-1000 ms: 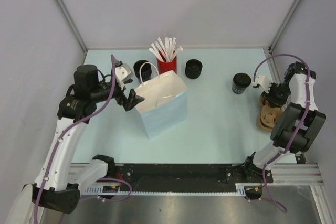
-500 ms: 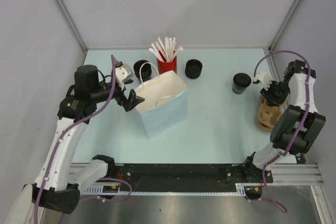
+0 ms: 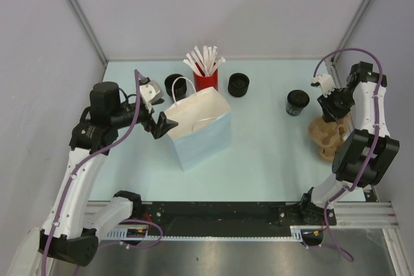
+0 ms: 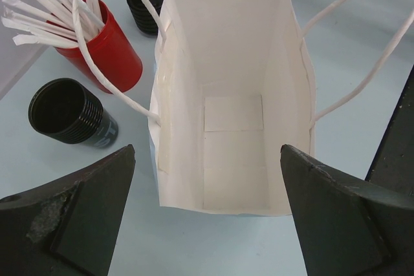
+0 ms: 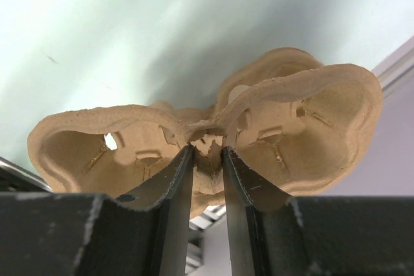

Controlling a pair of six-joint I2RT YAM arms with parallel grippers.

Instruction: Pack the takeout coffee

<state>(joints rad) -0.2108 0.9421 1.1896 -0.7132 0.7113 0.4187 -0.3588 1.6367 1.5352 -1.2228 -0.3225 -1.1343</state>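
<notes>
Cardboard tray (image 5: 323, 108), clamped in right jaws, seemingly lifted higher; left jaws apart.

Robotics lab test cell, seen from above. Plain grey panel walls (image 3: 226, 11), framed by bare aluminium posts (image 3: 77, 11), box in a pale blue table (image 3: 272, 153). A white-and-black left arm (image 3: 74, 179) and right arm (image 3: 370, 114) are bolted to a mounting rail (image 3: 213, 211) at the table's near edge. Purple cables (image 3: 352, 50) loop along both arms, with nothing domestic about the bare enclosure.
</notes>
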